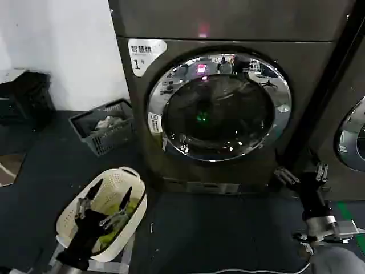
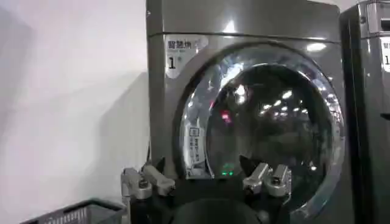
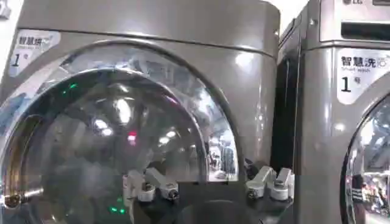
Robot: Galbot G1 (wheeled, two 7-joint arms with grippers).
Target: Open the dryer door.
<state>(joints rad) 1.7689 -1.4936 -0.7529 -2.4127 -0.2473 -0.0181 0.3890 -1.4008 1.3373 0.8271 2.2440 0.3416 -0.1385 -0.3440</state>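
The dryer door (image 1: 219, 105) is a big round porthole with a wide chrome ring around dark glass, and it sits shut against the grey machine front. A small white sticker (image 1: 155, 123) is on its left rim. My left gripper (image 1: 109, 197) hangs open low on the left over a white basket, well short of the door. My right gripper (image 1: 303, 173) stands open near the machine's lower right corner, just below the ring. In the left wrist view the door (image 2: 268, 128) lies beyond the open left gripper (image 2: 207, 176). In the right wrist view the door's right rim (image 3: 210, 131) is behind the open right gripper (image 3: 207, 181).
A white perforated basket (image 1: 122, 171) stands under my left arm. A grey crate (image 1: 108, 140) of laundry sits by the white wall on the left. A neighbouring machine (image 1: 348, 137) with its own chrome door stands to the right. Dark floor lies in front.
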